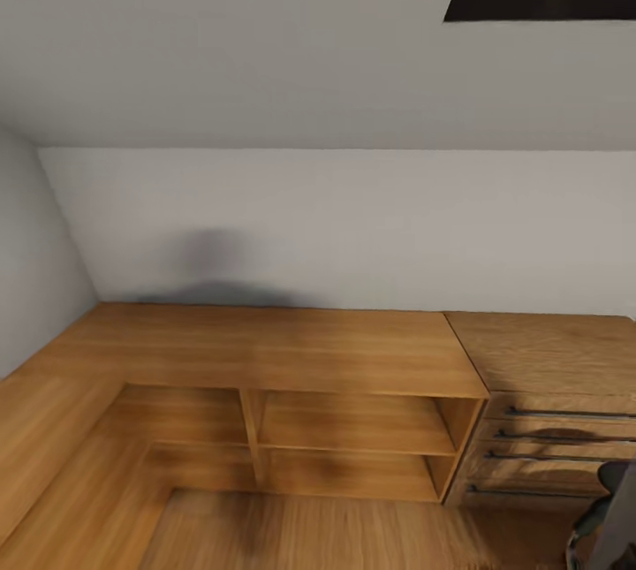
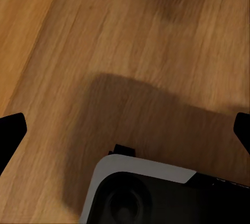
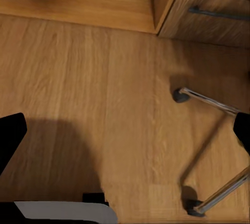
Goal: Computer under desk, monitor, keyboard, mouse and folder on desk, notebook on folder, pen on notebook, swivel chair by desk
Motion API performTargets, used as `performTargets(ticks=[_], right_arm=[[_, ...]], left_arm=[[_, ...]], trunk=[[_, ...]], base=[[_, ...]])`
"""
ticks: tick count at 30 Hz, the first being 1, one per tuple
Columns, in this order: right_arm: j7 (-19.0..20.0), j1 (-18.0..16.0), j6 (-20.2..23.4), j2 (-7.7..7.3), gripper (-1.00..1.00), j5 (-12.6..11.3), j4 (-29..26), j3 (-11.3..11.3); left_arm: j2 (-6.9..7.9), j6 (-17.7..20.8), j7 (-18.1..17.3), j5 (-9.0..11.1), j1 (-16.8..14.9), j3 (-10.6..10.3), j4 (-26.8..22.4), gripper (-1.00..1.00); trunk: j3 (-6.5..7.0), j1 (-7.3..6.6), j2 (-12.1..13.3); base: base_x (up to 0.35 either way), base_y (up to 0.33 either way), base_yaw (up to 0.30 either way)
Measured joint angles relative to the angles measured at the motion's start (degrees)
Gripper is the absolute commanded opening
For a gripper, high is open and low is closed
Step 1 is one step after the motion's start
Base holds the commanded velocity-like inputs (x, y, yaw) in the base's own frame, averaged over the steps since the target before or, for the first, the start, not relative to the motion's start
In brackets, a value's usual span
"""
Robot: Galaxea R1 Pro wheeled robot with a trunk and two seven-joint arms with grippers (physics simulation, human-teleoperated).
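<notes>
Facing a grey wall (image 1: 336,225) under a sloped ceiling (image 1: 265,31). Below it, a low wooden shelf unit (image 1: 353,424) with open compartments, and just beside it, at the right, a wooden dresser (image 1: 552,429) with dark bar handles. At the lower right corner of the head view, a small part of the swivel chair (image 1: 609,508); chrome legs and castors of its base (image 3: 208,146) standing on the plank floor (image 3: 94,104) near the dresser. Left gripper (image 2: 125,130) open, fingertips wide apart, holding nothing, above bare floor. Right gripper (image 3: 125,130) likewise open and empty.
</notes>
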Motion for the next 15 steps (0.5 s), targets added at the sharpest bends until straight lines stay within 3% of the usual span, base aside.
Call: performTargets(ticks=[8,15], right_arm=[[0.72,0.0,0.01,-0.08,1.0,-0.07,-0.04,-0.08],[0.8,-0.01,1.03,-0.68,1.0,-0.32,-0.13,-0.15]], left_arm=[[0.03,0.89,-0.04,0.02,0.0,-0.06,0.0,1.0],[0.13,5.4,-0.05,-0.07,0.0,0.0,0.0,1.0]], trunk=[[0.0,0.0,0.0],[0.0,0.0,0.0]], base=[[0.0,0.0,-0.299],[0.0,0.0,-0.299]])
